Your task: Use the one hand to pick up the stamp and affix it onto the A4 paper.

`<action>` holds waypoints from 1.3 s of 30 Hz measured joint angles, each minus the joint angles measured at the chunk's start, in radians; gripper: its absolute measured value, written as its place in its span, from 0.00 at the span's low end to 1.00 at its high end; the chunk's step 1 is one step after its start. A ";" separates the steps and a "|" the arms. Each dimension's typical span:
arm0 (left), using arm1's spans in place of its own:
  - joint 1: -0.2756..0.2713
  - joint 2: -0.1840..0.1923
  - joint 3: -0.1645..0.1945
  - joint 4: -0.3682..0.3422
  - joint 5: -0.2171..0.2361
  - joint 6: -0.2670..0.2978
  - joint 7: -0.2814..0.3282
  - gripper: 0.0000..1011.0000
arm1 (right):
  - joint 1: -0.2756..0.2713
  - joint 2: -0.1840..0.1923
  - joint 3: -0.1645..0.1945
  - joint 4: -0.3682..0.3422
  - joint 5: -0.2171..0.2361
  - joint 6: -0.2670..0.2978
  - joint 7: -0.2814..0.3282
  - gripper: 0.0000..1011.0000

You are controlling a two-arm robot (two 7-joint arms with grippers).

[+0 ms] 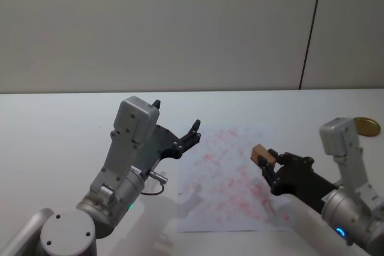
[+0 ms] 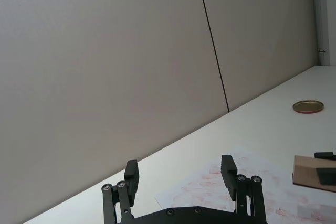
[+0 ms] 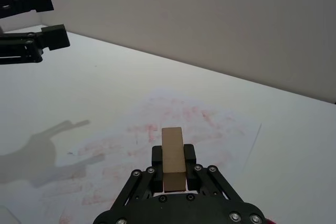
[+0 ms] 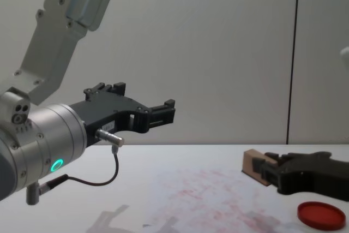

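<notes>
The right pincer point(image 1: 267, 161) is clamped on the stamp point(image 1: 262, 154) and holds it over the right half of the paper point(image 1: 222, 175). The left pincer point(image 1: 176, 115) hangs raised above the paper's left edge with its jaws apart and nothing between them.

The main risk is a poor print. The stamp juts forward past the fingertips, so a downward press could lever it in the grip, land one edge first and leave a partial or smeared mark. I cannot tell which face carries the ink, so a wrong tilt could leave no mark at all. The paper lies loose on the surface point(image 1: 60, 118), so a sideways drag could shift it, or it could cling to the stamp and lift.

The right wrist view shows the fingers squeezing the stamp's two long sides. From the side, the chest view shows the stamp apparently clear of the paper, with a red pad point(image 4: 322, 215) near the right arm. The head view shows a gold disc point(image 1: 366, 126) well beyond the paper's right edge.
</notes>
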 joint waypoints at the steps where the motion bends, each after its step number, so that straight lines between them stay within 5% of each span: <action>1: 0.000 0.000 0.000 0.000 0.000 0.000 0.000 0.98 | 0.002 -0.003 -0.003 0.004 -0.002 0.003 0.005 0.22; 39: 0.000 0.000 0.000 0.000 0.000 0.000 0.000 0.98 | -0.001 -0.002 -0.036 0.041 -0.043 0.053 0.088 0.22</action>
